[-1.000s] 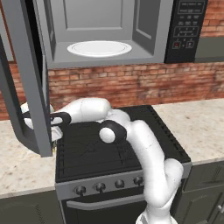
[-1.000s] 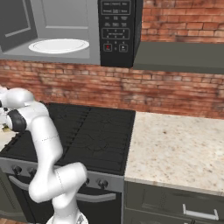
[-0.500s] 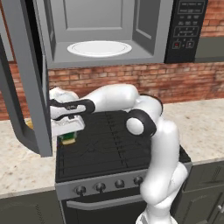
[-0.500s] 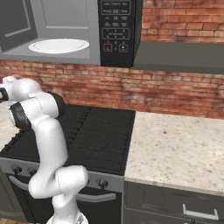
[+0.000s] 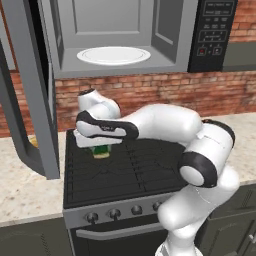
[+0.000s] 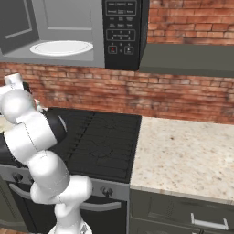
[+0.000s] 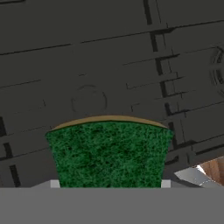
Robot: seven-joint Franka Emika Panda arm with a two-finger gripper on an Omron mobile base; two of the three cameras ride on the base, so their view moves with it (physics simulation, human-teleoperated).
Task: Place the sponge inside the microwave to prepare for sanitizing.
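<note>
The gripper point(image 5: 100, 148) is clamped on the sponge point(image 7: 109, 153) and carries it above the front left burner of the stove point(image 5: 125, 172), clear of the grates. The hand view shows the dark green face close up with the yellow layer along its far edge. The fingertips themselves are hidden at the bottom of that view, so you probably have it by its two short sides.

Treat the sponge as light, soft and compressible (it will squash, not slip). Hold it across the narrow width, at mid-thickness, so both layers are pinched. Avoid a hard squeeze, which may bow the block.

The microwave point(image 5: 125, 37) sits directly above the stove, door point(image 5: 30, 90) swung open to the left, with the white plate point(image 5: 114, 55) exposed.
</note>
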